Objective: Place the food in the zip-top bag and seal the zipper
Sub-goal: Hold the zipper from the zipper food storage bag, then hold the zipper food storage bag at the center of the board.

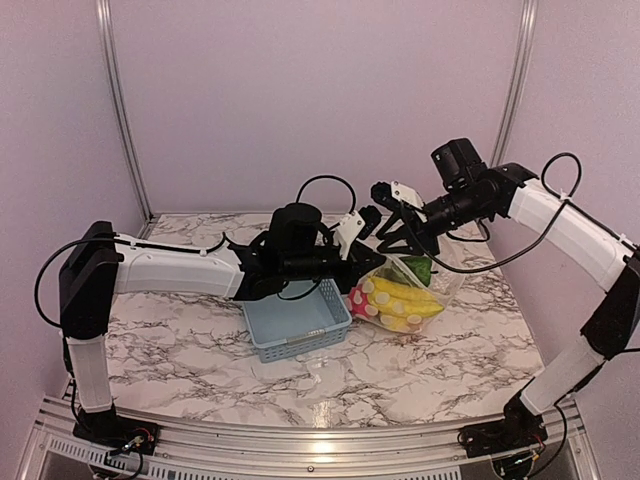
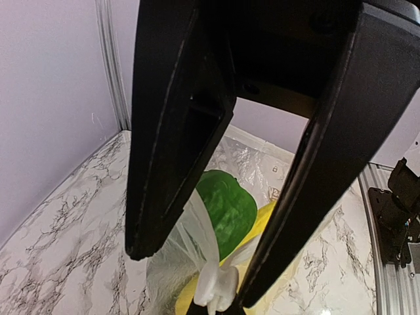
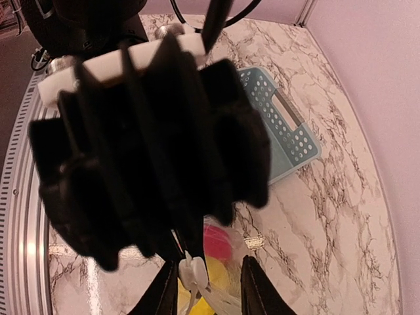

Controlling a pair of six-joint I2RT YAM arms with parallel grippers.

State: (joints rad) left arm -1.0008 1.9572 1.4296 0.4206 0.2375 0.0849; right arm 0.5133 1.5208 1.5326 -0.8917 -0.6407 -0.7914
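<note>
The clear zip-top bag stands right of the basket and holds yellow bananas, a green piece and a pink-red piece. My left gripper is at the bag's raised mouth. In the left wrist view its jaws are closed. The bag plastic and the white zipper slider lie at their tips, in front of the green piece. My right gripper comes from above right. Its fingers are apart on either side of the slider, above the red piece.
The blue-grey mesh basket sits left of the bag and shows no food; it also shows in the right wrist view. The two grippers are almost touching over the bag's mouth. The marble table is walled at the back and sides.
</note>
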